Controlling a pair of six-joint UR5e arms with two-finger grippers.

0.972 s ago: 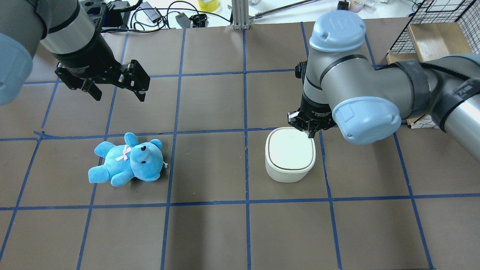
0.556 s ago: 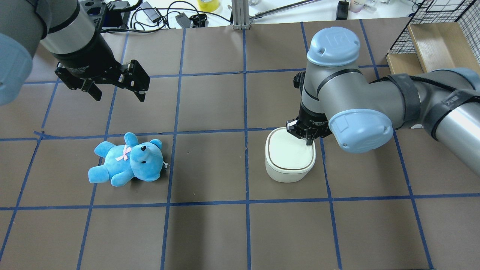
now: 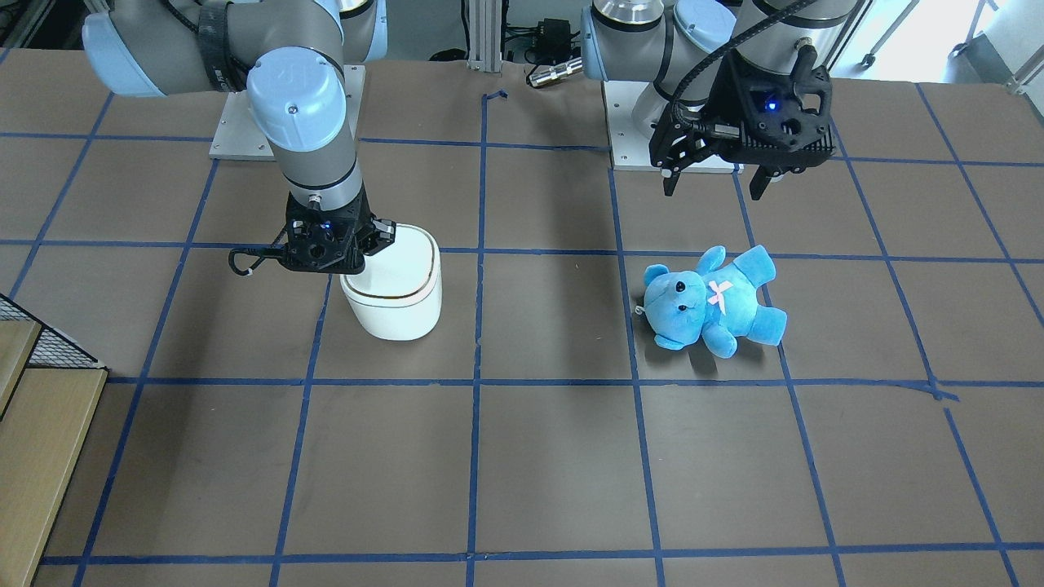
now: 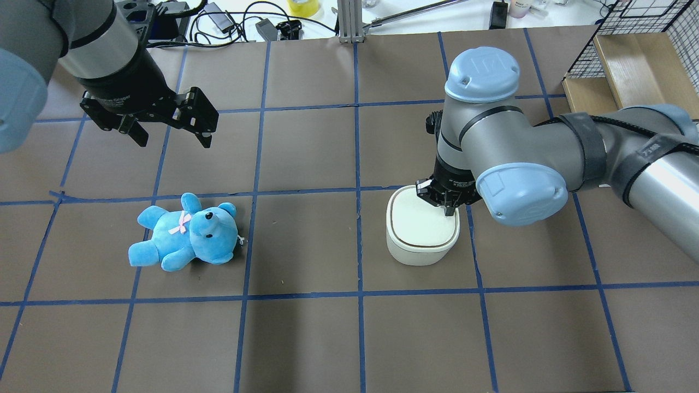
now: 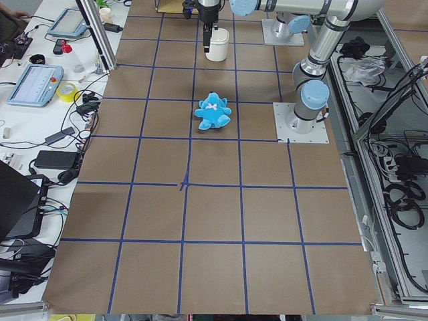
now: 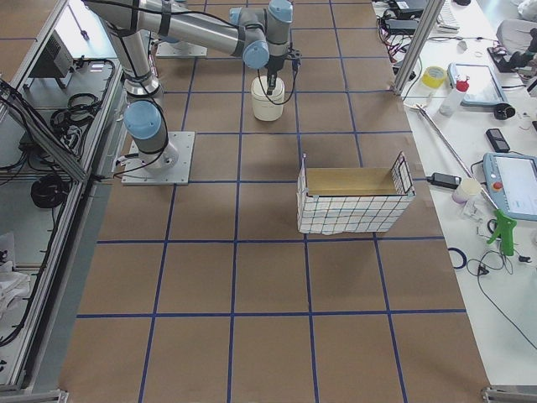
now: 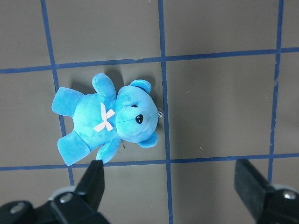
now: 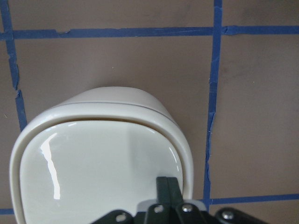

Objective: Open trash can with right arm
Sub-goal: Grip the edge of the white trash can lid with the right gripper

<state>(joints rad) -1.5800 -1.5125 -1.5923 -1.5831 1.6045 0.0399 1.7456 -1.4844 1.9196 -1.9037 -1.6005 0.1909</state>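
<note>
The white trash can (image 4: 420, 240) stands right of the table's middle with its gold-lined lid lying flat and shut; it also shows in the front-facing view (image 3: 400, 306) and the right wrist view (image 8: 103, 168). My right gripper (image 4: 449, 210) is shut, empty, and points straight down with its fingertips (image 8: 167, 186) on the lid's far right corner. It also shows in the front-facing view (image 3: 349, 271). My left gripper (image 4: 173, 141) is open and empty, and hovers above and beyond the blue teddy bear (image 4: 183, 234). The left wrist view shows the gripper (image 7: 171, 182) open over the bear (image 7: 107, 121).
A wire basket holding a wooden box (image 4: 633, 54) stands at the table's far right corner, and shows in the right side view (image 6: 352, 197). Cables and small tools lie along the far table edge (image 4: 235, 22). Blue tape lines grid the brown table.
My right gripper has moved from the can's far edge inward and down onto the lid's far right corner. The lid stays shut. The left arm and the bear have not moved.
</note>
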